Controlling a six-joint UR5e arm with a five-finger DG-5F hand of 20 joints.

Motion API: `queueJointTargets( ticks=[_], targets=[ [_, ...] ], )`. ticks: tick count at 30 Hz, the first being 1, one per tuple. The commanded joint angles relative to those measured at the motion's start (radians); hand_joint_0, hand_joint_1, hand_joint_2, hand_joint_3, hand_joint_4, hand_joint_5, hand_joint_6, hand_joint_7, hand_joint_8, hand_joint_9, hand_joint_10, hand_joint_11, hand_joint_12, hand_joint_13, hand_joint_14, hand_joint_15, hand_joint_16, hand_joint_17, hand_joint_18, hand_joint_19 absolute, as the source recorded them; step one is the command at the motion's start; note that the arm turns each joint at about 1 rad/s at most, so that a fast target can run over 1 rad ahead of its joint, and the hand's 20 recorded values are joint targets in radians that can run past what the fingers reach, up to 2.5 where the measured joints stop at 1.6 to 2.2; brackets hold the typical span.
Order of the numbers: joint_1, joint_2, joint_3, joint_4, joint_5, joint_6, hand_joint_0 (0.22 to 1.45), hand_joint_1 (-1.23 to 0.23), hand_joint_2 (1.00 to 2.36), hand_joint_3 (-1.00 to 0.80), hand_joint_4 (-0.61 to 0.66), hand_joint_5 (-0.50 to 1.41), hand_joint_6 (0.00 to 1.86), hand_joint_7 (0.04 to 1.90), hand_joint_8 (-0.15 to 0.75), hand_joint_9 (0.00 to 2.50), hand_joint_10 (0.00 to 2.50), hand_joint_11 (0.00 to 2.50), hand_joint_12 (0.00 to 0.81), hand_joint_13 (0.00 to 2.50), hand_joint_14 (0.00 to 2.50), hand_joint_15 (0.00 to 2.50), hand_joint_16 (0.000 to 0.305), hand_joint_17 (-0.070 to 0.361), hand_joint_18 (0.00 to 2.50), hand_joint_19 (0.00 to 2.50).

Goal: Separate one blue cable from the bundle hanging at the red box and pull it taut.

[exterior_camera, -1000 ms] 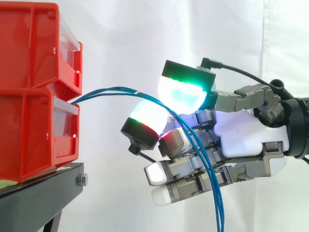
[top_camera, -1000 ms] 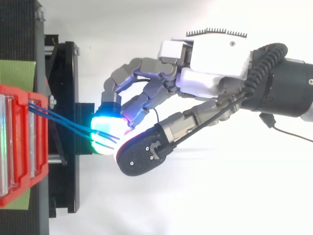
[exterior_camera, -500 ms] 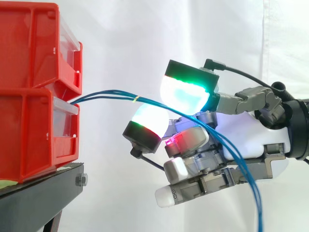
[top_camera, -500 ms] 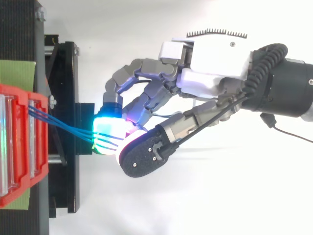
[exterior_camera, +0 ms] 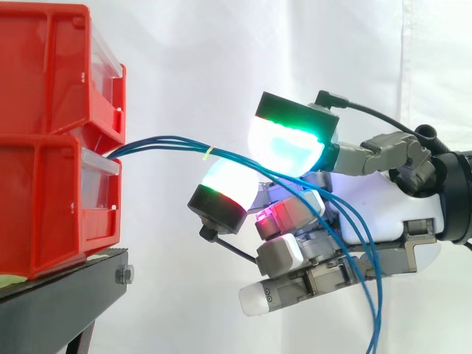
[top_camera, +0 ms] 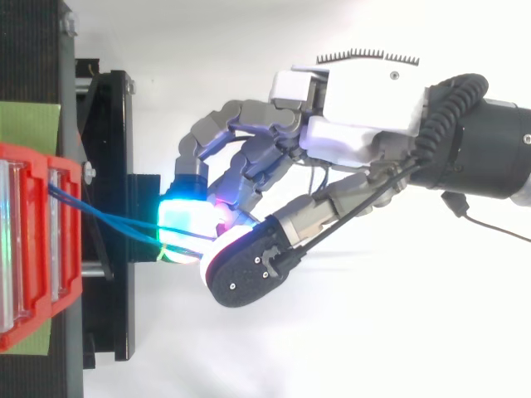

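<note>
At the red box on its black stand, the blue cables leave the gap between the stacked bins and bow outward, away from the box. Just beyond, they pass between two glowing fingertips, one above the strands and one below. The hand grasps the bundle, its lower fingers curled further in than a second ago. Farthest from the red box are the loose ends. A second ago they dropped steeply close beside the palm; now they trail down further out from the box and have fanned apart. The hand has stayed at the same distance from the box. Several strands appear to run through the grip together, so the singling-out looks unfinished. The span to the box also bows rather than running straight, so more pull seems needed.
</note>
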Motion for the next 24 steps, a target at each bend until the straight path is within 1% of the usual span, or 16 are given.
queueJointTargets(
  ticks=[1, 6, 7, 9, 14, 15, 19, 24],
  targets=[
    [0.000, 0.000, 0.000, -0.003, -0.002, 0.001, 0.74, -0.98, 1.00, -0.50, 0.11, -0.25, 0.91, 0.87, 0.249, 0.73, 0.68, 1.31, 0.329, 0.96, 0.02, 1.04, 0.032, 0.072, 0.57, 0.30],
    [-0.003, 0.000, 0.000, -0.009, -0.002, 0.008, 0.68, -0.99, 1.00, -0.50, 0.11, -0.25, 0.90, 0.86, 0.258, 0.73, 0.66, 1.31, 0.332, 0.94, 0.02, 1.03, 0.033, 0.074, 0.55, 0.33],
    [-0.003, 0.000, 0.000, -0.013, -0.002, 0.009, 0.63, -0.97, 1.00, -0.50, 0.11, -0.24, 0.90, 0.85, 0.258, 0.74, 0.64, 1.33, 0.330, 0.92, 0.02, 1.02, 0.033, 0.075, 0.55, 0.34],
    [-0.003, 0.000, 0.000, -0.016, -0.005, 0.011, 0.59, -0.95, 1.00, -0.50, 0.13, -0.24, 0.90, 0.85, 0.264, 0.75, 0.63, 1.33, 0.340, 0.92, 0.02, 1.01, 0.035, 0.078, 0.55, 0.36],
    [-0.003, 0.000, 0.000, -0.020, -0.014, 0.014, 0.55, -0.88, 1.00, -0.50, 0.14, -0.24, 0.89, 0.83, 0.282, 0.78, 0.62, 1.33, 0.354, 0.92, 0.02, 0.99, 0.038, 0.086, 0.56, 0.40],
    [-0.003, 0.000, 0.000, -0.020, -0.015, 0.014, 0.55, -0.84, 1.00, -0.50, 0.14, -0.24, 0.89, 0.83, 0.281, 0.78, 0.62, 1.33, 0.357, 0.91, 0.02, 0.99, 0.039, 0.088, 0.57, 0.41],
    [-0.003, 0.000, 0.000, -0.020, -0.015, 0.014, 0.58, -0.78, 1.00, -0.50, 0.14, -0.24, 0.89, 0.82, 0.277, 0.80, 0.56, 1.36, 0.349, 0.91, 0.02, 0.99, 0.039, 0.089, 0.57, 0.42],
    [-0.003, 0.000, 0.000, -0.020, -0.015, 0.014, 0.64, -0.77, 1.00, -0.50, 0.13, -0.23, 0.88, 0.84, 0.271, 0.82, 0.52, 1.38, 0.347, 0.91, 0.02, 0.98, 0.039, 0.088, 0.58, 0.43]
  ],
)
